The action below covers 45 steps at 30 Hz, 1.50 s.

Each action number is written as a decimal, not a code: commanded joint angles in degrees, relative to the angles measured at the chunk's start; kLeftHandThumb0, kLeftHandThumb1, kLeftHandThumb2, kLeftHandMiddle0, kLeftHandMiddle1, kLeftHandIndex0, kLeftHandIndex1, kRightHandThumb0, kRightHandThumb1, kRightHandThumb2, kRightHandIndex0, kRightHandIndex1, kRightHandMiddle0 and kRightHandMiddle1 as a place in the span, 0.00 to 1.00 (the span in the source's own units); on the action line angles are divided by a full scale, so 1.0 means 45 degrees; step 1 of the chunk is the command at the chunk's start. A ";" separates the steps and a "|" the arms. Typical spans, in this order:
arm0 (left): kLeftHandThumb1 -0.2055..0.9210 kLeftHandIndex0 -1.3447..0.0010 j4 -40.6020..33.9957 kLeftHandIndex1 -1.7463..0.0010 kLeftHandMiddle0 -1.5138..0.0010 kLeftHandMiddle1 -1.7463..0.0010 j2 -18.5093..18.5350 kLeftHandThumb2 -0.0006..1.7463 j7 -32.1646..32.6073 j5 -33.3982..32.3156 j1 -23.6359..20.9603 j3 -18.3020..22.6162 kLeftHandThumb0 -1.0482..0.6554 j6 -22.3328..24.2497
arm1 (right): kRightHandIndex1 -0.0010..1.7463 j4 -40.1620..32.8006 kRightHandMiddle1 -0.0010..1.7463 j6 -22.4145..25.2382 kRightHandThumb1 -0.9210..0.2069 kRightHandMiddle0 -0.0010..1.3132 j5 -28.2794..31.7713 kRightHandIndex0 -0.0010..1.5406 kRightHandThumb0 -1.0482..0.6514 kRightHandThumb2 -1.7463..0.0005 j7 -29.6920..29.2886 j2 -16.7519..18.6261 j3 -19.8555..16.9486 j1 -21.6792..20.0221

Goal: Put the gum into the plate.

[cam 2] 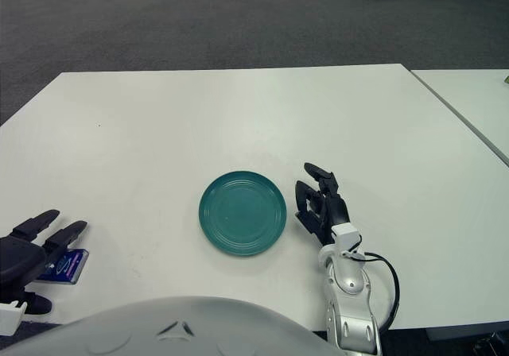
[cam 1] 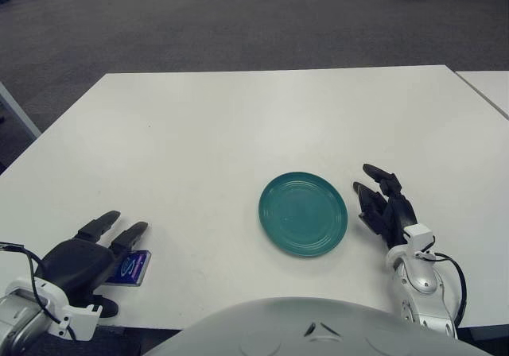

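Observation:
A round teal plate (cam 1: 303, 213) lies on the white table (cam 1: 238, 125), right of centre near the front edge. A small blue gum pack (cam 1: 130, 268) lies flat at the front left, partly covered by my left hand (cam 1: 102, 243). That hand hovers over the pack's left side with its fingers spread forward, holding nothing. My right hand (cam 1: 383, 201) shows just right of the plate, fingers relaxed and pointing away, empty.
A second white table's corner (cam 1: 487, 86) shows at the far right, separated by a narrow gap. Dark grey carpet (cam 1: 238, 22) surrounds the tables. My own torso (cam 1: 302, 328) fills the bottom middle of the view.

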 commanded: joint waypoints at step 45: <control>0.45 0.68 1.6178 0.00 0.51 0.16 0.1074 0.72 0.5561 0.2561 -0.9207 -0.9279 0.61 -0.0583 | 0.16 0.0079 0.44 0.0822 0.00 0.00 -0.0033 0.19 0.19 0.64 0.0279 -0.0482 -0.0598 0.0679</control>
